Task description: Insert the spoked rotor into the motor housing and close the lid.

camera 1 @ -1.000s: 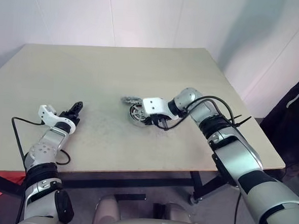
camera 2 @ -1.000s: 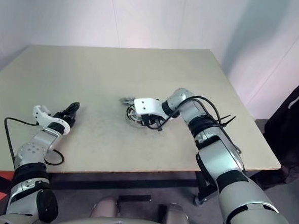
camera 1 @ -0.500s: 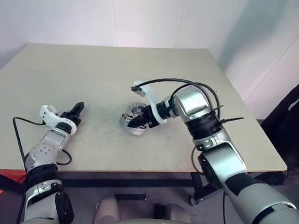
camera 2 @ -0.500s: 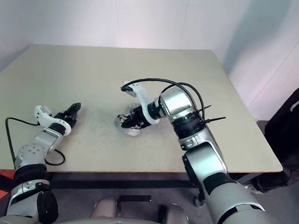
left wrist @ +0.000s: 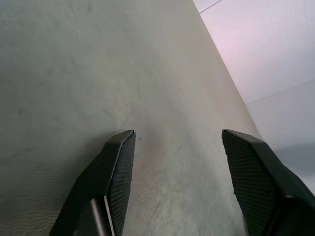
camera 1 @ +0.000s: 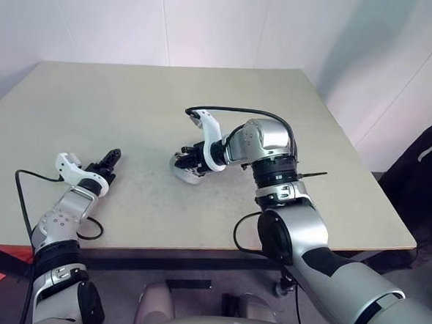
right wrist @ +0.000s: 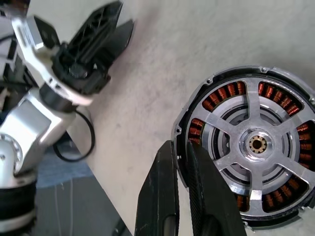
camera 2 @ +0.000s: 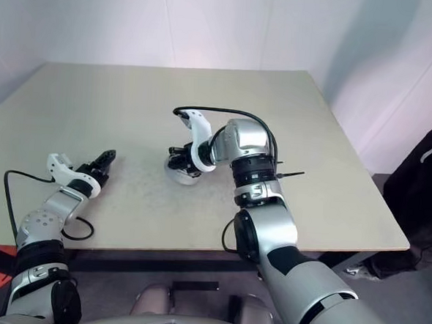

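While I look across the head view from the left, my left gripper [camera 1: 112, 158] sits at the lower left of the frame, low over the table [camera 1: 132, 98], with its two black fingers spread apart and nothing between them.

Near the middle is the motor housing [right wrist: 248, 147], tipped up off the table. My right gripper [right wrist: 181, 160] has its fingers pinched thin on the housing's rim. The spoked rotor [right wrist: 256, 144] already sits inside the ring of copper coils.

I think this part is heavy for its size, hard and smooth, so it could slip from such a thin pinch. The coil wires look easy to hurt, so I would hold the outer rim only.

I cannot spot the lid.
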Motion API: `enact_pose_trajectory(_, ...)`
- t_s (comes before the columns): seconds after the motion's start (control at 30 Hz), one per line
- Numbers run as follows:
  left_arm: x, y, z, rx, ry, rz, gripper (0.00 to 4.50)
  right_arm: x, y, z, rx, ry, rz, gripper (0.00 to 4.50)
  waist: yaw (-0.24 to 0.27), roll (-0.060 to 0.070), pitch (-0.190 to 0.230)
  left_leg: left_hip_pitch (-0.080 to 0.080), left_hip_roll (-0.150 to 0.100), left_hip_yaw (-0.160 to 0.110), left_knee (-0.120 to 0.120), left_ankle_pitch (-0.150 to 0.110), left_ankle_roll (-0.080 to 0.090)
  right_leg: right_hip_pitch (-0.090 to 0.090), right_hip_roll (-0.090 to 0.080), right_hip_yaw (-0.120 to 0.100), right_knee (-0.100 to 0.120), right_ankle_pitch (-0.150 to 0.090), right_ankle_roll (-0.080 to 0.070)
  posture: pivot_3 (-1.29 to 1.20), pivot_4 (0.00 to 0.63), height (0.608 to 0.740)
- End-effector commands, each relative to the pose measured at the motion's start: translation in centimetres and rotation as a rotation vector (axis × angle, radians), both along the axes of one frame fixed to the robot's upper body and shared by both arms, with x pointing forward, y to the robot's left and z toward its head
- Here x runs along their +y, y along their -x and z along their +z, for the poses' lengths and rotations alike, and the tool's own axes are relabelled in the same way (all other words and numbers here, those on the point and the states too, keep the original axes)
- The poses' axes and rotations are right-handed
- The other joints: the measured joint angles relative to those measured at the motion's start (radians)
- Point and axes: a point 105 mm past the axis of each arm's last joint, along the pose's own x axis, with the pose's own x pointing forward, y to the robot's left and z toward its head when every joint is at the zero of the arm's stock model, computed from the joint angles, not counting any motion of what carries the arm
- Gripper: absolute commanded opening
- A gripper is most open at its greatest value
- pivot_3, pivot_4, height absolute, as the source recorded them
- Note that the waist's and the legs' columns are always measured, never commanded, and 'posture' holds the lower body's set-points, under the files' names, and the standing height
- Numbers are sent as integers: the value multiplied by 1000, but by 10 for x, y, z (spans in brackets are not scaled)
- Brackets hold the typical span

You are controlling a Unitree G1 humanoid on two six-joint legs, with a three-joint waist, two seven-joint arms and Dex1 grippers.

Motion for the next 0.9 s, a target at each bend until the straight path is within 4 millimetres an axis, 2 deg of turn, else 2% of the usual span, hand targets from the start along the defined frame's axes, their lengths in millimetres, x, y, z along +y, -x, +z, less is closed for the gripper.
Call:
enact_pose_trajectory(0.03,6,4,-1,18,-15,16,3032,19,-10,5,-74,7,-55,2,1,0,0,1,0,0,0,0,0,0,0,0,0,0,0,0,0,740)
enact_pose_trajectory(0.23,5,3,-1,20,-14,18,3032,20,-14,1,-95,38,-67,2010,0,0,0,6,0,0,0,0,0,6,0,0,0,0,1,0,0,740)
enact_pose_trajectory(0.47,2,-2,-1,21,-12,8,3032,16,-11,14,-104,30,-32,4463,1,0,0,6,0,-1,-1,1,-1,6,0,0,0,0,1,0,0,740)
enact_pose_trajectory(0.9,-2,-7,1,17,-13,-9,3032,16,-9,22,-125,23,-16,4463,4,0,0,5,0,-1,-1,1,-2,6,0,0,0,0,1,0,0,740)
